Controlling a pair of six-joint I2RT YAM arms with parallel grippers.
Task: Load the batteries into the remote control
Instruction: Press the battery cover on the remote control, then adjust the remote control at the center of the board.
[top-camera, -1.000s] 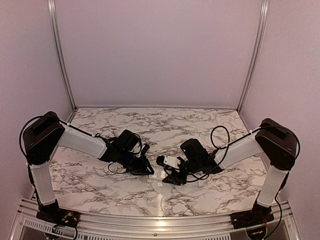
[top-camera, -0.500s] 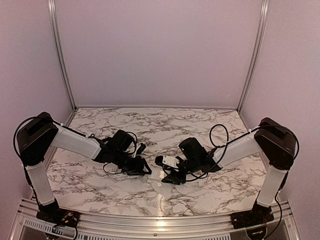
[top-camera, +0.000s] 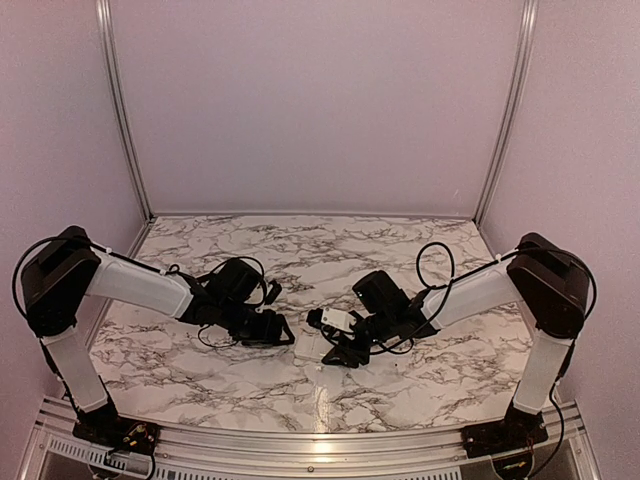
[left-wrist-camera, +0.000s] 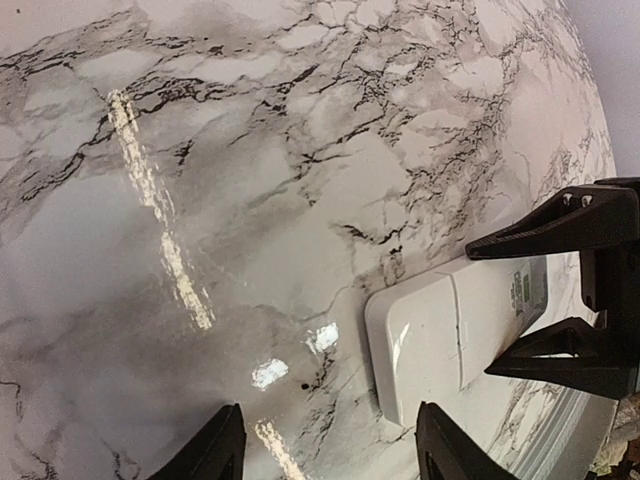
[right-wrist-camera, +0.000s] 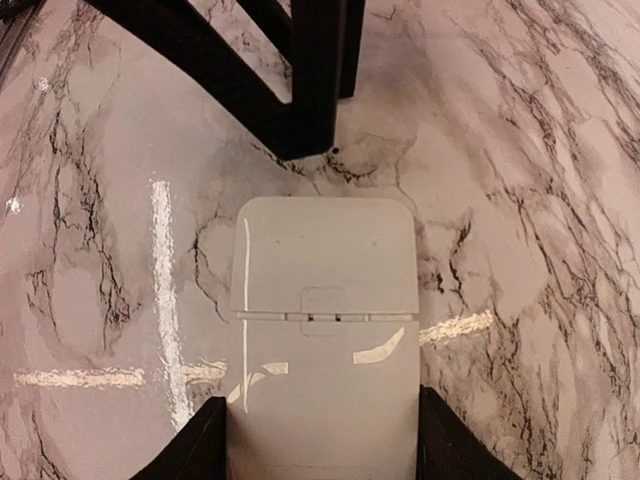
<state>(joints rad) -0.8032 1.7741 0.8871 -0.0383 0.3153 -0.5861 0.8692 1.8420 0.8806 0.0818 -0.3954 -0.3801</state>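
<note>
"White remote (right-wrist-camera: 325, 350) lies face-down on the surface (left-wrist-camera: 200, 150). Why?"

"So its lid (right-wrist-camera: 325, 255) faces up, I think. Right hand (right-wrist-camera: 322, 428) grips its sides to steady it. Left hand (left-wrist-camera: 325, 440) is wide and empty, just beside it. No batteries in sight."

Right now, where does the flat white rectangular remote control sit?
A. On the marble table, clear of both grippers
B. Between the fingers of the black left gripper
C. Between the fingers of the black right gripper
C: in the right wrist view the flat white rectangular remote control fills the gap between the black right gripper's fingers, while the left gripper holds nothing.
</note>
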